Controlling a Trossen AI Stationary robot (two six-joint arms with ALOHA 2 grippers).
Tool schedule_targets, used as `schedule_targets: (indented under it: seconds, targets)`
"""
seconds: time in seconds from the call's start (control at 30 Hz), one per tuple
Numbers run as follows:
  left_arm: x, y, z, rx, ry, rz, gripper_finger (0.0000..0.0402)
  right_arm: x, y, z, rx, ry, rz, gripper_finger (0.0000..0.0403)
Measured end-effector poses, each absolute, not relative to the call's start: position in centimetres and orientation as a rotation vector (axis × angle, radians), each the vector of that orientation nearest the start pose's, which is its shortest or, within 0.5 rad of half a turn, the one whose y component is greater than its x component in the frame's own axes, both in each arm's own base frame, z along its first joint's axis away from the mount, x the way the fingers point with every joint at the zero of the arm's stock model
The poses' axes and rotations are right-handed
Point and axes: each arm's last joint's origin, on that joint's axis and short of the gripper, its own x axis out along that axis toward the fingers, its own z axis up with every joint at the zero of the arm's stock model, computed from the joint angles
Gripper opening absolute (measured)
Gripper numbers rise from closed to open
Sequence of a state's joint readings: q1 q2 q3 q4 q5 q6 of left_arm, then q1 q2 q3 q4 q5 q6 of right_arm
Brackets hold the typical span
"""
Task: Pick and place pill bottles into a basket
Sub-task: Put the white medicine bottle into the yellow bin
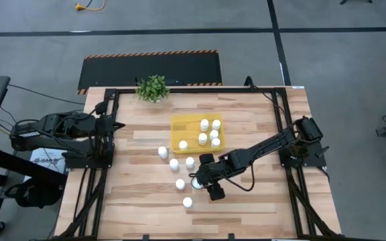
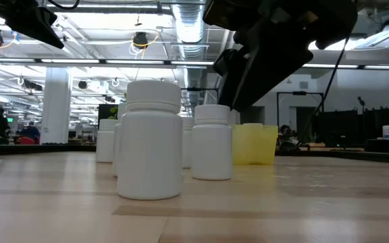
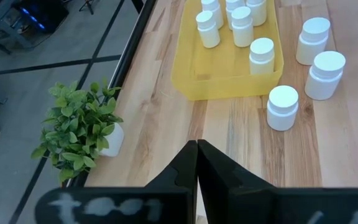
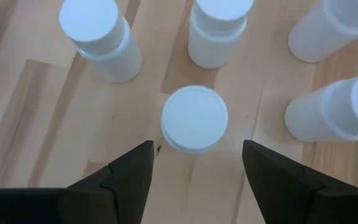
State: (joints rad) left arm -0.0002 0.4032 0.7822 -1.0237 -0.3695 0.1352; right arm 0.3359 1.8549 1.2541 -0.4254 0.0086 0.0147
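On wooden table (image 1: 146,201), right gripper (image 4: 194,165) spread above bottle (image 4: 194,118), left gripper (image 3: 196,163) closed.

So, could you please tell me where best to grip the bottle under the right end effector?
Probably the bottle is best gripped round its cap and neck from straight above: it stands upright, and the open right end effector already straddles it.

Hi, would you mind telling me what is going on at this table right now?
The right gripper hovers with open jaws over a pill bottle standing on the table, not yet holding it. Six bottles stand in the yellow basket; about six remain loose on the wood. The left gripper waits, shut, at the table's left edge.
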Motion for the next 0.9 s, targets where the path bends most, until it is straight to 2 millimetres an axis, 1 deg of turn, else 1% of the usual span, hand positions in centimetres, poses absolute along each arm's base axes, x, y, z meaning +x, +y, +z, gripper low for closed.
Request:
schedule_targets:
  seconds: [0.13,0.27,0.37,0.5,0.9]
  targets:
    - [5.8,1.0,29.7,0.248,0.661,0.313,0.0,35.9,12.5,18.4,-0.165,1.017,0.291,0.024]
    - [5.8,1.0,29.7,0.248,0.661,0.313,0.0,36.2,12.7,17.6,-0.18,1.03,0.302,0.024]
    - [5.8,1.0,29.7,0.248,0.661,0.313,0.0,36.7,12.9,17.4,-0.179,1.023,0.303,0.024]
    - [5.8,1.0,29.6,0.249,0.666,0.313,0.0,37.1,13.1,17.9,-0.179,0.983,0.31,0.024]
    - [5.7,1.0,29.5,0.251,0.679,0.312,0.0,37.1,13.1,17.9,-0.179,0.979,0.31,0.0239]
